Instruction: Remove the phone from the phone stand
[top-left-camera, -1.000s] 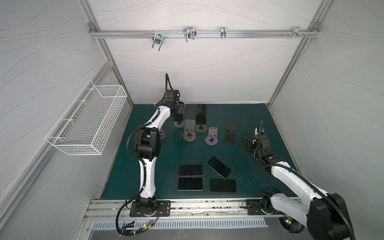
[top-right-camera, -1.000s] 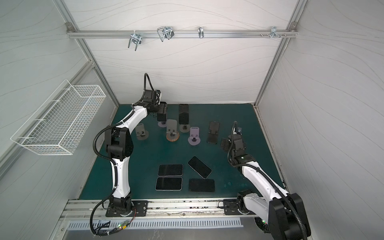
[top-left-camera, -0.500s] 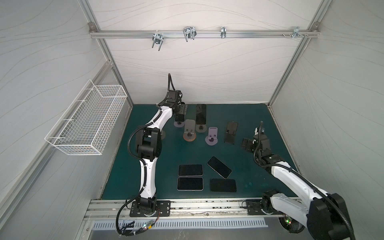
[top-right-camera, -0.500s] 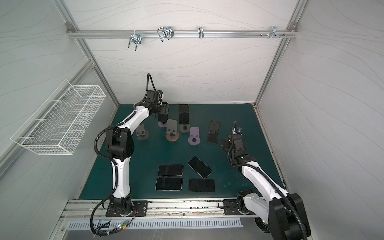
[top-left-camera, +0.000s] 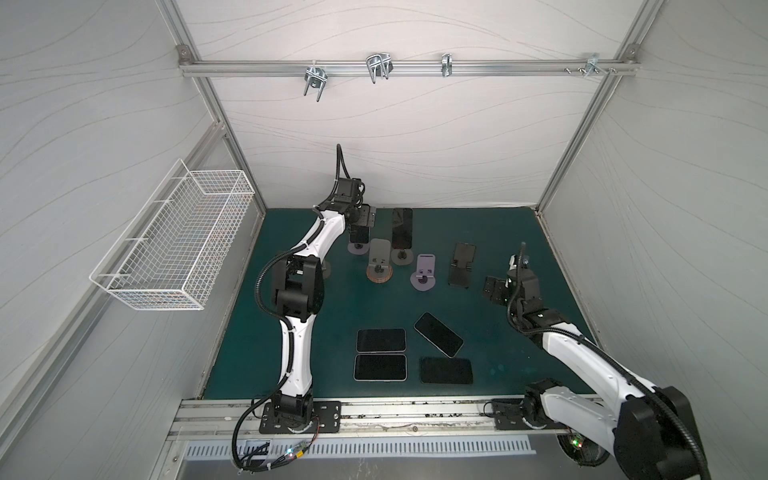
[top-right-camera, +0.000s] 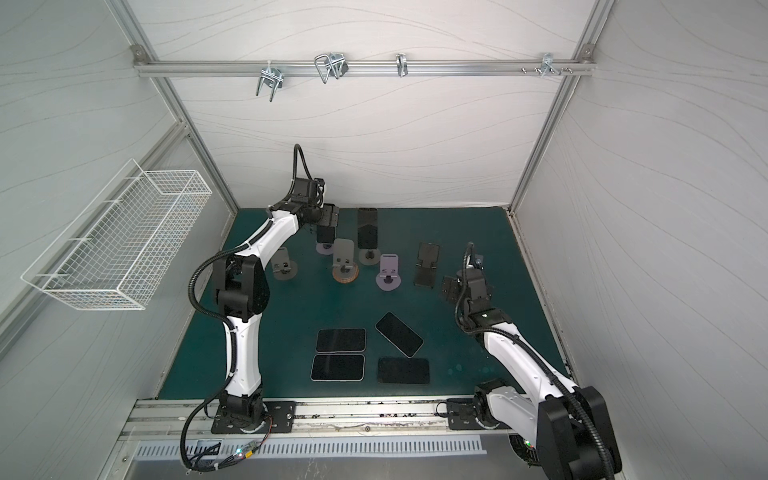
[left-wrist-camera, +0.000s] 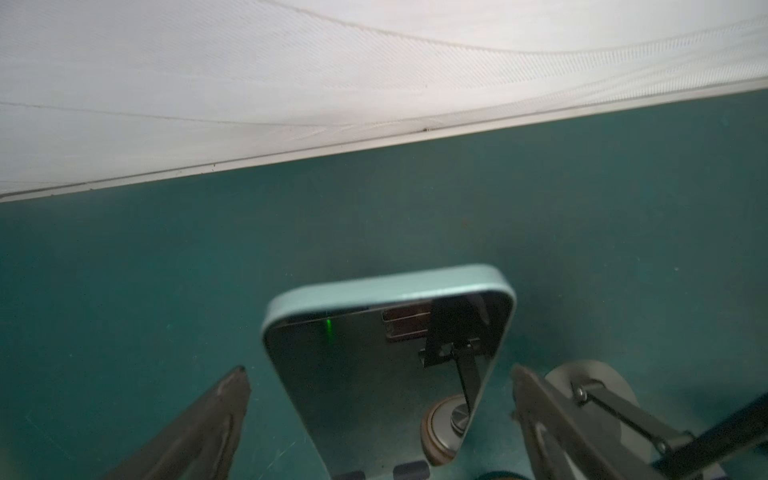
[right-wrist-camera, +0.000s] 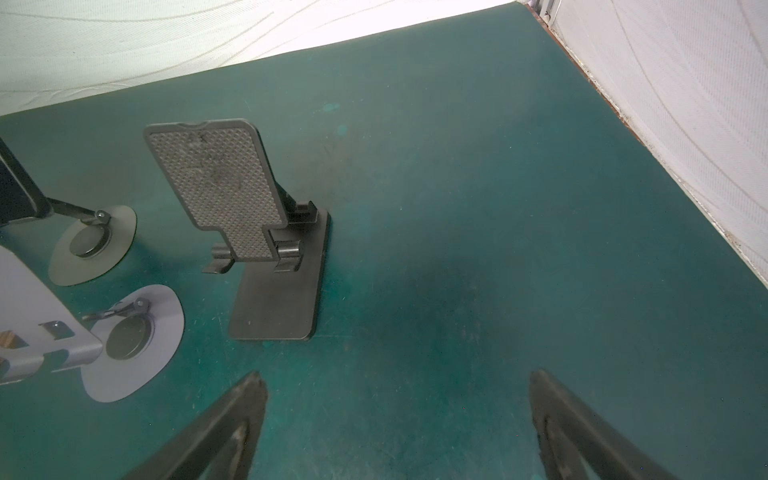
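phone (left-wrist-camera: 386, 365): upright on its phone stand (top-left-camera: 358, 248) at the back left of the green mat (top-left-camera: 490, 232). A strip of bare mat lies between its top edge and the foot of the back wall (left-wrist-camera: 291, 83).
left gripper (left-wrist-camera: 378, 372): spread wide, one finger on each side of the phone with a thin gap at both long edges. It grips nothing.
neighbour: a second standing phone (top-left-camera: 402, 227) is just beside the gripper, on its right in both top views.
right gripper (right-wrist-camera: 397, 374): spread wide and empty, over bare mat beside the black folding stand (right-wrist-camera: 257, 232).
open room: bare mat runs from the folding stand to the edge of the right wall (right-wrist-camera: 685, 83).
front: four flat phones (top-left-camera: 381, 340) lie well apart from both grippers.
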